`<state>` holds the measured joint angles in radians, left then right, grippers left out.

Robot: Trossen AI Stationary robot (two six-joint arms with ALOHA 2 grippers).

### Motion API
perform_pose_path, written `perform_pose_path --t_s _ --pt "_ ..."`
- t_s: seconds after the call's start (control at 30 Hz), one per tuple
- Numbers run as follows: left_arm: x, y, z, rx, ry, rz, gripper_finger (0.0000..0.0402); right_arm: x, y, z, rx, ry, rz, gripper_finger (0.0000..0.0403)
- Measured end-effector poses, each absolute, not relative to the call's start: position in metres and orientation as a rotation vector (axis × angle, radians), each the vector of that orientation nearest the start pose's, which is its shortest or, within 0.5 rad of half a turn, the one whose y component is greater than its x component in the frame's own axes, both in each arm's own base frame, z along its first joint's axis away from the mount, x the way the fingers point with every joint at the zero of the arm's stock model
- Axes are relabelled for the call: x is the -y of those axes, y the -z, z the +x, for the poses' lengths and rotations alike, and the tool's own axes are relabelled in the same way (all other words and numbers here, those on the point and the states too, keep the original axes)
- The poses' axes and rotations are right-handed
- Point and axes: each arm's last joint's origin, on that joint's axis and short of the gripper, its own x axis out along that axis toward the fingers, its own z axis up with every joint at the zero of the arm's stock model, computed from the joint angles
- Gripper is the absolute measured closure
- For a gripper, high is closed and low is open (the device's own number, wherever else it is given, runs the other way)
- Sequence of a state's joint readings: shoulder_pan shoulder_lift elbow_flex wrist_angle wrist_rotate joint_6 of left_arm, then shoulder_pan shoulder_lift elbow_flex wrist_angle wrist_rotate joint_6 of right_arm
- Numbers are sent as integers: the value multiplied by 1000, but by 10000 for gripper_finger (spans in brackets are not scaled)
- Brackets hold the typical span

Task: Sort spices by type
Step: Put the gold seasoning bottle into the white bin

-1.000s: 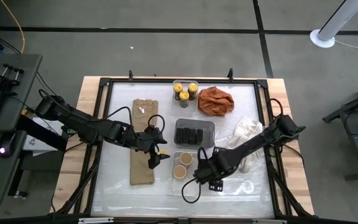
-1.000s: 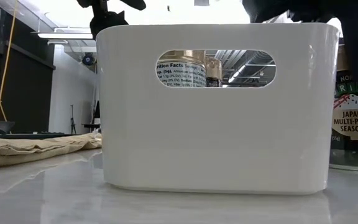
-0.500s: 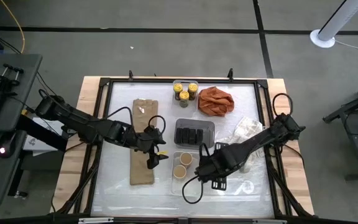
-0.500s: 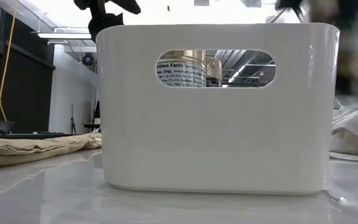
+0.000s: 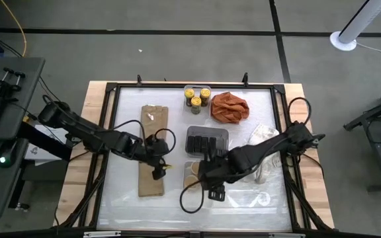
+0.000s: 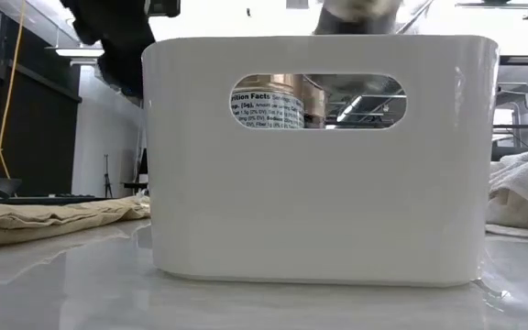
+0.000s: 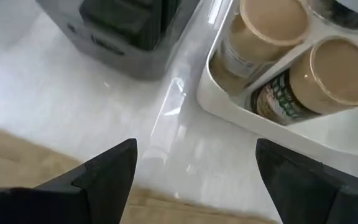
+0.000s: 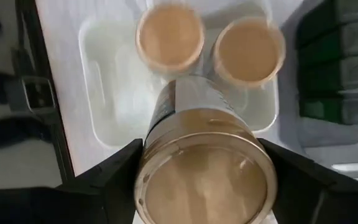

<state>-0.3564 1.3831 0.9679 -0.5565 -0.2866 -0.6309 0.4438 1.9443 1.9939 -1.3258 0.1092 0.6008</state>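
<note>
My right gripper [image 8: 204,180] is shut on a tan-topped tub [image 8: 204,171] and hovers over the white tray [image 8: 104,93], where two more tan-topped tubs [image 8: 169,34] [image 8: 248,50] stand. Seen from above, it sits at the tray's near right [image 5: 207,177]. My left gripper [image 5: 159,169] is open over the tan bag [image 5: 152,149], left of the white tray [image 7: 229,106]. Four dark tins [image 5: 206,141] sit in a grey tray. Three yellow-lidded jars [image 5: 196,97] stand in a clear tray at the far edge. My right gripper pinches the tub between its two fingers by the side wall just below the top [image 8: 149,165]. The fingers come from above, pointing down, one on each side. The tub is upright and lifted clear, over the white tray's free part.
An orange cloth [image 5: 230,107] lies at the far right, a white crumpled cloth [image 5: 262,140] right of the grey tray [image 5: 222,134]. The white tray's wall [image 6: 319,183] fills the low view. A dark frame [image 5: 111,132] rims the table.
My right gripper has lifted the tub off the table to the right of the white tray and carried it toward the table's left, over the tray. My left gripper has drawn back a little toward the table's left and near edge, still open.
</note>
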Motion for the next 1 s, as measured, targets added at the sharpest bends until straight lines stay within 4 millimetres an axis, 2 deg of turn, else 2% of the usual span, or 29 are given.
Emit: perform_pose_path --t_s 0.3,0.57,0.67,0.83,1.0 --pt "95 -213 252 -861 -239 -396 87 -170 -298 366 -1339 49 100 133" --pt "97 -208 253 -824 -237 -430 87 -169 -276 378 -1397 37 31 133" --pt "97 -208 253 -824 -238 -429 87 -166 -274 380 -1399 45 31 128" --pt "96 -208 253 -822 -243 -427 87 -163 -274 383 -1376 65 28 93" --pt "96 -208 253 -822 -243 -426 87 -162 -274 384 -1375 66 35 86"
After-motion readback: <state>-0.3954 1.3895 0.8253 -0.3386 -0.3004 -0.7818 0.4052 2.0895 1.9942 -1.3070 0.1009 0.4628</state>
